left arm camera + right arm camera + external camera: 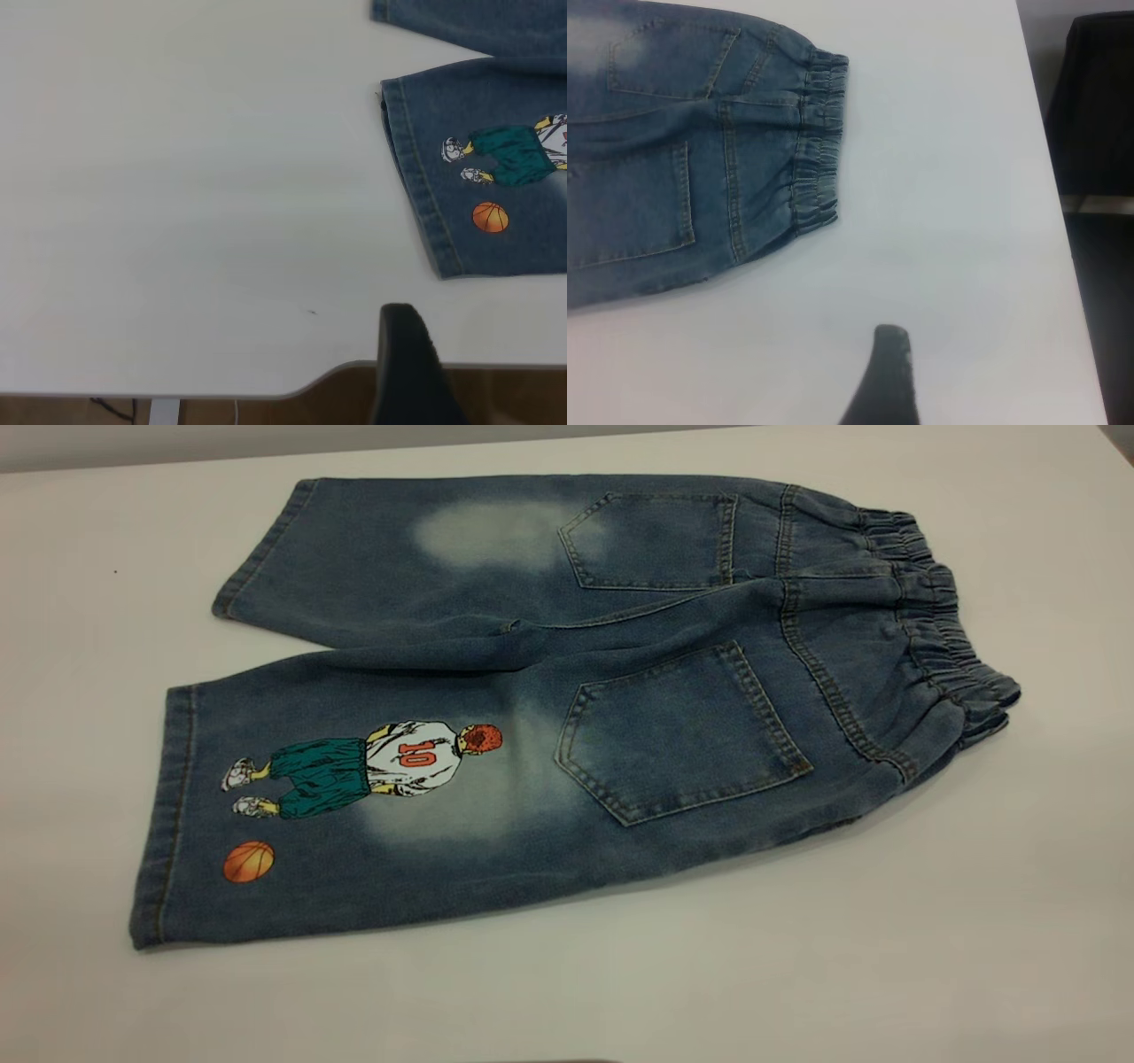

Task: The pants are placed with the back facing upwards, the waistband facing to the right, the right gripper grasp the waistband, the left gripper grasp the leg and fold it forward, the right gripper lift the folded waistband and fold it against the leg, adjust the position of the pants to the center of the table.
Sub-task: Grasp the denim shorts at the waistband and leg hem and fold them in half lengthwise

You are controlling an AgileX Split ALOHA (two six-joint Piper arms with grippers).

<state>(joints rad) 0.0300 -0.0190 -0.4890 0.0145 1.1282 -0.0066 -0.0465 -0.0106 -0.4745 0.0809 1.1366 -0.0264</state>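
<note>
The pants [567, 691] lie flat on the white table [797, 957], back up, both patch pockets showing. The gathered waistband [939, 629] points right. The leg [354, 806] with the basketball player print lies nearest, its hem to the left; the plain leg lies behind it. Neither gripper shows in the exterior view. In the left wrist view a black part of my left gripper [403, 372] hangs over the table's edge, apart from the leg's hem [425, 195]. In the right wrist view my right gripper [886, 381] is over bare table, apart from the waistband [815, 150].
The table's edge [221, 394] runs close by the left gripper, with brown floor below it. Beyond the table's side edge [1063, 266] in the right wrist view stands a dark object [1099, 106]. Bare tabletop surrounds the pants on all sides.
</note>
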